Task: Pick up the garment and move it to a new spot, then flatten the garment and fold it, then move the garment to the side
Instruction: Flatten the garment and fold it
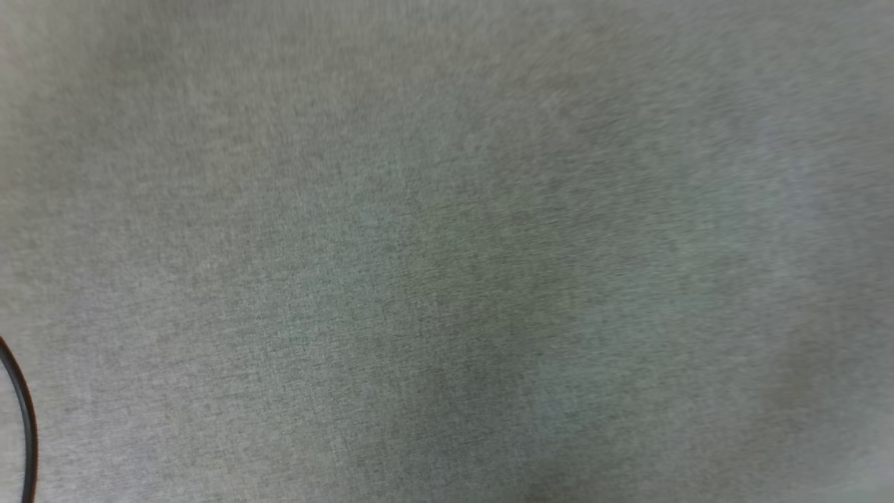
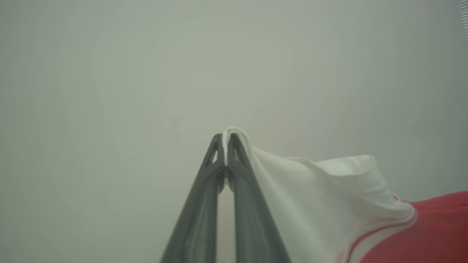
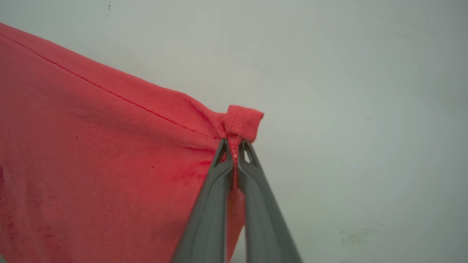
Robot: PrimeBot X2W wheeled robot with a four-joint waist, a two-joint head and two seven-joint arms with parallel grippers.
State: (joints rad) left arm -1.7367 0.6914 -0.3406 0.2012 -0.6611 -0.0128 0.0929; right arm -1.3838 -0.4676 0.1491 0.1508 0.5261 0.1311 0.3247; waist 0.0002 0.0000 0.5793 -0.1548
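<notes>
The grey table point(image 1: 447, 209) has a fine, cloth-like grain. The garment point(image 3: 91, 146), a soft red knit with a stitched seam, is held at both ends. The right gripper point(image 3: 236, 146) pinches a bunched red corner. The left gripper point(image 2: 225, 140) is clamped on the folded edge of the smooth white cloth point(image 2: 310, 190).

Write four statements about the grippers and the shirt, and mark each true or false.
1. The left gripper is shut on white cloth of the garment. True.
2. The right gripper is open and empty. False: it is shut on a red edge of the garment.
3. A dark cord curves at the head view's lower left. True.
4. The garment lies neatly folded. False: it is unfolded, drawn up into each gripper's pinch.
</notes>
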